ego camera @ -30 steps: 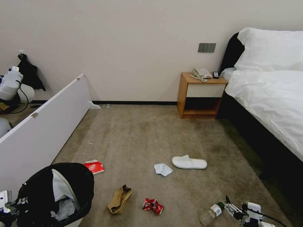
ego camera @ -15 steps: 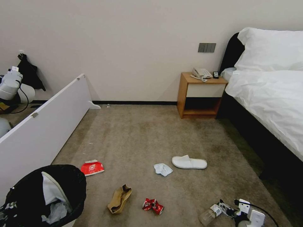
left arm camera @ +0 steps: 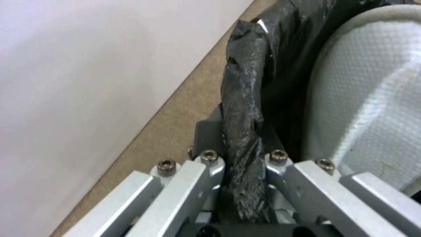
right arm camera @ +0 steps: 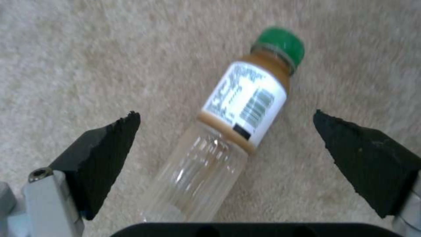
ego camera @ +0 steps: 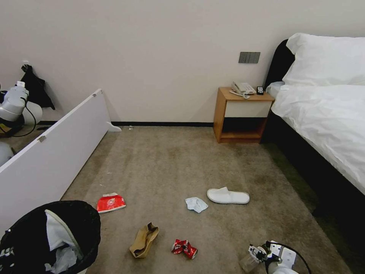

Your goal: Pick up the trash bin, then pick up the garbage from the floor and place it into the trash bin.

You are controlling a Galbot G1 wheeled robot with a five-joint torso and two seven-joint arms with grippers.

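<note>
A wooden nightstand (ego camera: pixel 242 116) stands against the far wall (ego camera: pixel 159 57), right of centre, with an open lower shelf and a pale drawer front. On its top sit a white telephone (ego camera: pixel 242 88) and, just right of it, a small dark remote (ego camera: pixel 259 90). A grey switch plate (ego camera: pixel 249 57) is fixed to the wall above. On the right, a bed (ego camera: pixel 327 121) with white sheets and a white pillow (ego camera: pixel 327 59) runs toward the near side, its headboard (ego camera: pixel 279 62) dark. On the left, a long white panel (ego camera: pixel 53 160) stands on edge, slanting from near left toward the far wall. A black cloth (ego camera: pixel 35 89) hangs at the far left.
</note>
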